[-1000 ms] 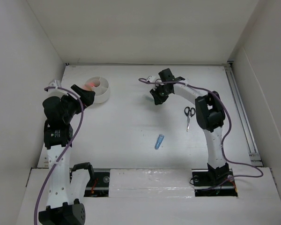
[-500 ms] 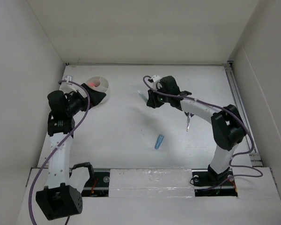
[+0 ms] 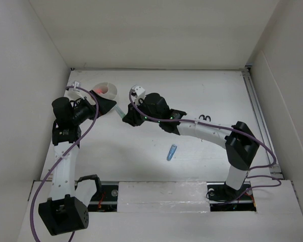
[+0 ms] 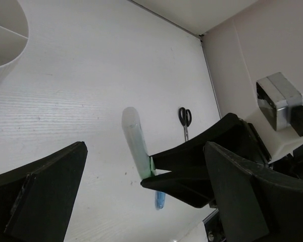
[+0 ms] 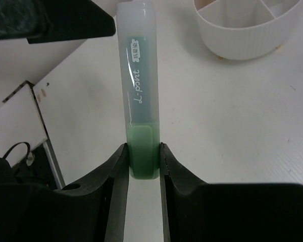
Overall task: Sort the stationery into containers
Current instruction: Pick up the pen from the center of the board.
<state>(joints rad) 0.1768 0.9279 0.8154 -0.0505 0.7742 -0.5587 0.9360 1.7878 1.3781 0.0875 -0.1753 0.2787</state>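
Pale green highlighter pinched by right tool; white tub nearby.

A white table with a faint wood grain is shown, enclosed by a plain white back wall, a left wall and a right wall. A pale metal rail is seen along the table's right edge, running from the far corner towards the near side. At the near edge a glossy white strip is laid crosswise, and a matte white ledge is set just in front of it.
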